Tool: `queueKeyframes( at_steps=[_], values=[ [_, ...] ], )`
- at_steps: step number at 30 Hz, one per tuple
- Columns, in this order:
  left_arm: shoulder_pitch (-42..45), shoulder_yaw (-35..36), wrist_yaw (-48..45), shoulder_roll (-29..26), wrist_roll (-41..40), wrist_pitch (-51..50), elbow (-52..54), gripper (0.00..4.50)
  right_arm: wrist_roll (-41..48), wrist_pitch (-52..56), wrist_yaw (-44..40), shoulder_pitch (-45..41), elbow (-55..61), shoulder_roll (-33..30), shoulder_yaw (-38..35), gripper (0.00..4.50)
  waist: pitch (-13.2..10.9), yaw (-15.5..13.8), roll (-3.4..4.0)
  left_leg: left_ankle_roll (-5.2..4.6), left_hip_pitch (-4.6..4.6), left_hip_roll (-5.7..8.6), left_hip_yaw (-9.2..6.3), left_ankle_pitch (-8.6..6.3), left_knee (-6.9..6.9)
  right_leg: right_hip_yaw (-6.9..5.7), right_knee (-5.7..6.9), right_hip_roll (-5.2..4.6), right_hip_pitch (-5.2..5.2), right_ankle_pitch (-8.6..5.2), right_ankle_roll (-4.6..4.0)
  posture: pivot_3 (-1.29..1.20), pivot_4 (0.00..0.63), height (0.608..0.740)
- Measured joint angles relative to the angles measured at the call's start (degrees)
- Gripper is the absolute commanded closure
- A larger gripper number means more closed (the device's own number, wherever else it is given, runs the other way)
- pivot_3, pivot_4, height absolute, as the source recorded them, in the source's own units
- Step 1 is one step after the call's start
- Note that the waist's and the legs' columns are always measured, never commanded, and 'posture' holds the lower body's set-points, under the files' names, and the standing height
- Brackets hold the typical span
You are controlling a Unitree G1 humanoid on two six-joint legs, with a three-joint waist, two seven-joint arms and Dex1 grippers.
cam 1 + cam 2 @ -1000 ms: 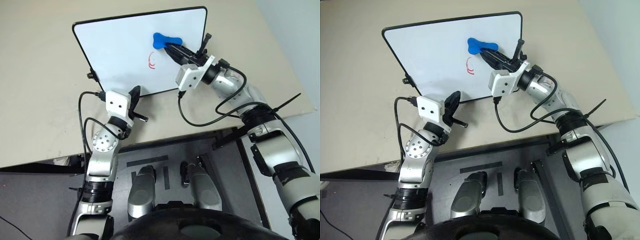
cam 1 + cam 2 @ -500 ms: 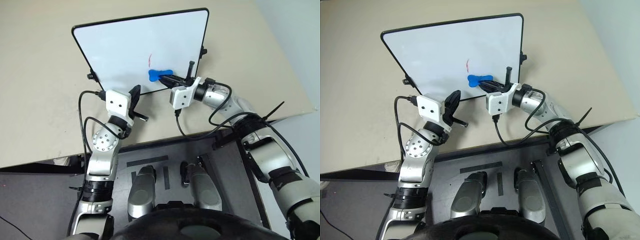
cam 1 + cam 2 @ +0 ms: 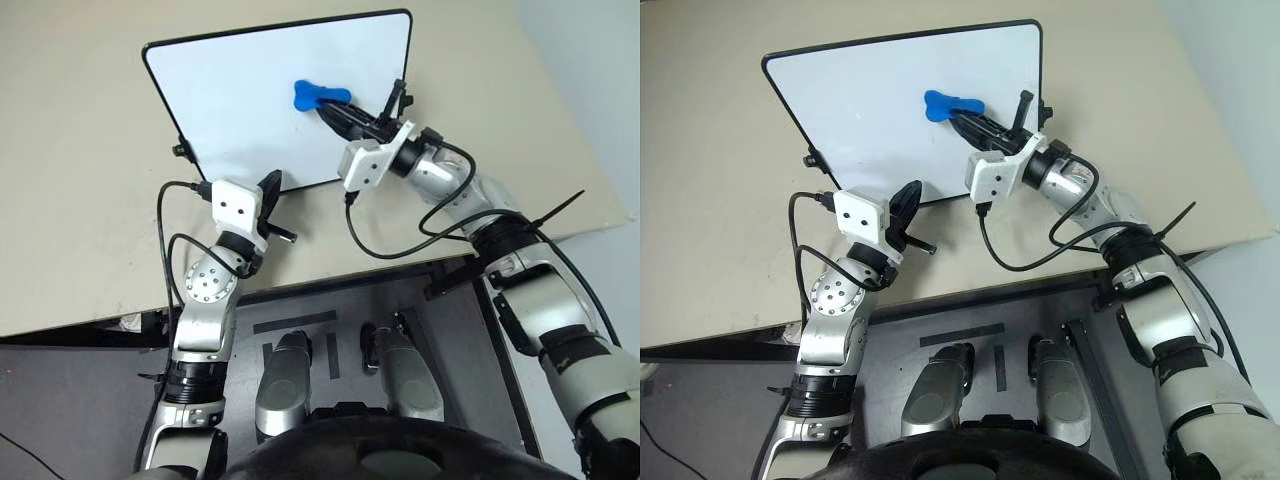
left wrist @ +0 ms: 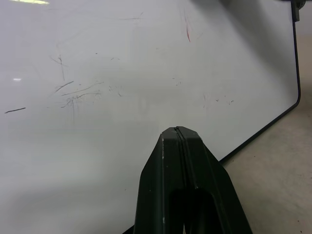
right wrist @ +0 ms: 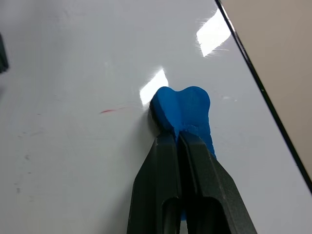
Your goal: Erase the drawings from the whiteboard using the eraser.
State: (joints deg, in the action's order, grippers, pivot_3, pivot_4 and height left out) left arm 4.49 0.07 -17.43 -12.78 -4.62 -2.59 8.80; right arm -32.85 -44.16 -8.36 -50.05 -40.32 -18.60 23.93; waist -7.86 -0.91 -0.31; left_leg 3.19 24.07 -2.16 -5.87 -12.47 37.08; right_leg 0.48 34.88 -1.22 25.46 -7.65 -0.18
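Observation:
The whiteboard (image 3: pixel 230 100) lies flat on a beige table, black-framed. My right gripper (image 3: pixel 338 110) is shut on the blue bone-shaped eraser (image 3: pixel 318 95), which presses on the board's far right part. In the right wrist view the eraser (image 5: pixel 183 109) sticks out past the closed fingers, with a short red streak of the drawings (image 5: pixel 108 111) beside it. The left wrist view shows the same red mark (image 4: pixel 187 31) far up the board. My left gripper (image 3: pixel 273 185) is shut and empty, resting at the board's near edge.
Small black knobs (image 3: pixel 180 150) stick out from the board's sides. The table's (image 3: pixel 90 220) near edge runs just behind my left wrist. A black cable (image 3: pixel 390 245) loops off the right wrist over the table.
The right gripper dragged the eraser down over the red scribble toward the near edge, then back up the board. The scribble has shrunk to a faint streak. The left arm stayed still.

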Motion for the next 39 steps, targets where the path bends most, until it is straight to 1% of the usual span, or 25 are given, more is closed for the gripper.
queueKeyframes(
  at_steps=[6,12,15,18,21,25,28,29,31,36,38,39],
  values=[
    [0.21,-0.03,0.02,0.0,0.0,0.0,0.0,4.5,0.03,0.71,-5.07,2.6,-1.21,0.97,2.36,4.47,0.0,0.01,0.0,0.0,0.0,0.0,0.0,0.0,0.0,0.0,0.02,0.0,0.0,0.01,-0.01,0.0,0.15,0.74],
    [0.22,-0.04,0.03,0.0,0.0,0.0,0.0,4.5,0.23,1.7,-7.15,2.66,-1.12,0.9,2.35,4.47,0.0,0.01,0.0,0.01,0.0,0.0,0.0,-0.01,0.0,0.0,0.02,0.0,0.0,0.01,-0.02,0.0,0.15,0.74],
    [0.23,-0.06,0.04,-0.02,0.0,-0.01,0.0,4.5,3.06,2.35,-10.92,4.5,1.15,0.0,2.22,4.47,0.0,-0.04,0.0,-0.01,0.01,0.0,0.01,0.01,0.0,0.0,0.0,0.0,-0.01,-0.02,0.01,0.0,0.15,0.74],
    [0.01,0.05,0.04,-0.12,-0.05,0.0,0.04,4.5,9.61,5.42,-18.88,10.56,8.66,-2.66,1.92,4.47,0.01,-0.41,-0.01,-0.15,0.09,0.02,0.02,0.04,0.01,-0.01,-0.04,0.0,-0.02,-0.16,0.06,0.0,0.15,0.74],
    [-0.83,0.24,0.09,-0.19,-0.16,-0.03,0.28,4.5,17.51,13.4,-26.59,18.75,20.17,-6.88,0.37,4.47,0.03,-0.52,-0.04,-0.31,0.12,0.04,0.06,-0.04,0.06,-0.02,-0.03,0.0,-0.05,-0.37,0.13,0.0,0.15,0.74],
    [-1.71,0.07,0.06,-0.26,-0.21,-0.13,0.43,4.5,25.91,26.17,-32.88,27.2,32.77,-12.75,-4.89,4.47,0.04,-0.48,-0.07,-0.33,0.13,0.05,0.12,-0.1,0.06,-0.02,-0.04,0.01,-0.06,-0.46,0.2,0.0,0.15,0.74],
    [-1.66,0.31,-0.03,-0.56,-0.31,-0.2,0.58,4.5,31.04,34.07,-36.53,32.07,39.61,-15.96,-7.72,4.47,0.05,-0.46,-0.1,-0.33,0.0,0.04,0.13,-0.09,0.06,-0.01,-0.01,0.05,-0.18,-0.51,0.22,0.0,0.15,0.74],
    [-1.65,0.37,-0.12,-0.72,-0.42,-0.2,0.57,4.5,32.18,36.15,-37.43,33.3,41.25,-16.55,-8.14,4.24,0.05,-0.35,-0.1,-0.34,-0.06,0.04,0.15,-0.08,0.07,0.01,0.01,0.07,-0.23,-0.55,0.26,0.0,0.15,0.74],
    [-1.29,0.4,-0.72,-1.2,-0.58,-0.23,0.53,4.5,33.49,39.16,-38.42,34.49,42.97,-16.65,-8.46,3.78,0.05,0.01,-0.12,-0.36,-0.11,0.03,0.15,-0.01,0.09,0.04,0.02,0.12,-0.28,-0.84,0.76,0.0,0.15,0.74],
    [0.15,0.43,-1.47,-1.73,-1.08,-0.24,-0.08,4.5,33.65,41.52,-38.31,34.11,43.93,-15.4,-8.6,2.09,0.05,0.02,-0.12,-0.44,-0.19,0.04,0.13,0.16,0.11,0.1,0.06,0.12,-0.38,-0.81,0.82,0.0,0.15,0.74],
    [0.64,0.36,-1.65,-1.74,-1.12,-0.28,-0.12,4.5,33.11,41.38,-37.68,33.93,44.85,-14.98,-8.61,1.48,0.05,0.01,-0.12,-0.45,-0.19,0.06,0.12,0.17,0.14,0.12,0.05,0.12,-0.39,-0.8,0.84,0.0,0.15,0.74],
    [0.94,0.3,-1.87,-1.74,-1.12,-0.3,-0.12,4.5,32.67,41.02,-37.19,33.78,45.18,-14.82,-8.68,1.09,0.05,0.0,-0.12,-0.46,-0.19,0.06,0.12,0.17,0.14,0.12,0.05,0.12,-0.4,-0.8,0.84,0.0,0.15,0.74]
  ],
)
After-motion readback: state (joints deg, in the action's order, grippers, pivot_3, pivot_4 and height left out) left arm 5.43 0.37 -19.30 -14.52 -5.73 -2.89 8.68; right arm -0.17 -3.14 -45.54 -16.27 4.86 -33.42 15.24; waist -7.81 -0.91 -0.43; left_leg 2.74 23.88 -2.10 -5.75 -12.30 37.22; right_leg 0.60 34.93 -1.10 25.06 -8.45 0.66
